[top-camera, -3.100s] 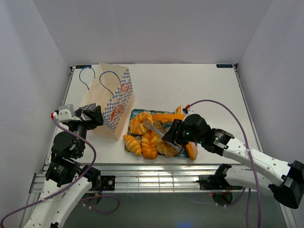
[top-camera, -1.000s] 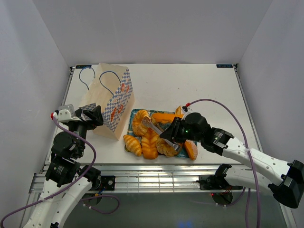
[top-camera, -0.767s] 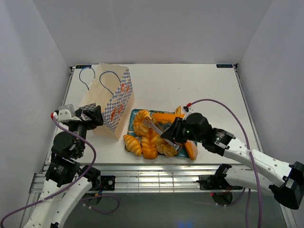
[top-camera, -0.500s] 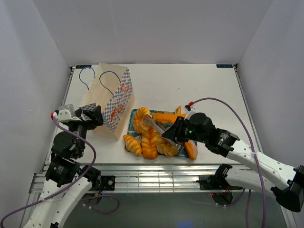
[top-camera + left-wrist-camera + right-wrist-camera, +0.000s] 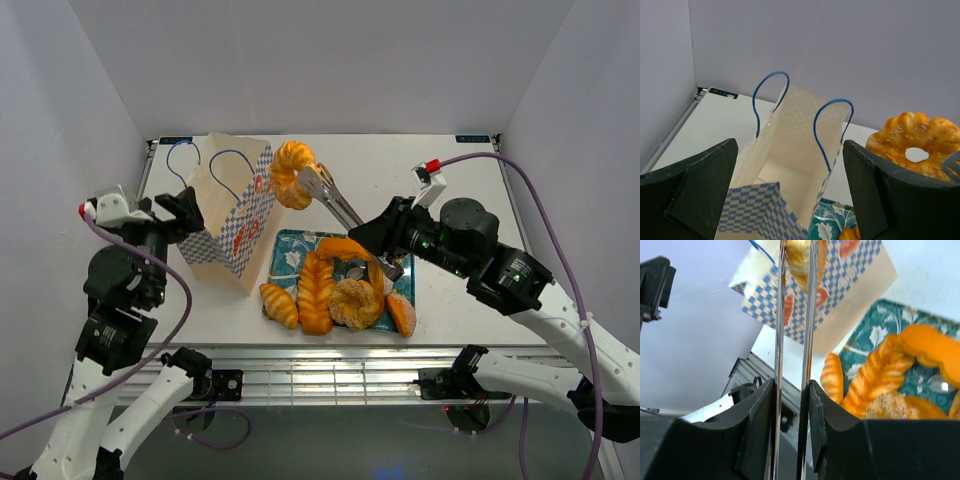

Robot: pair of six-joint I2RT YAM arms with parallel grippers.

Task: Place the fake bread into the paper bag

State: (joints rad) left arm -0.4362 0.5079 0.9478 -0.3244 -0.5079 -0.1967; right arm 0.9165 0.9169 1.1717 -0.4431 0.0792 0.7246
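Transfer step: right hand (image 5: 312, 184) pinching golden ring doughnut (image 5: 290, 172) with tongs beside checkered cream paper bag (image 5: 240, 215); next, over mouth, release.

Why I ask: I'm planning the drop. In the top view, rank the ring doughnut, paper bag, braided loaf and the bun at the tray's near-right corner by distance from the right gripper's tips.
1. ring doughnut: clamped in the right gripper's tongs.
2. paper bag: just to its left.
3. braided loaf: on the tray, toward the bases.
4. bun: tray's near-right corner.
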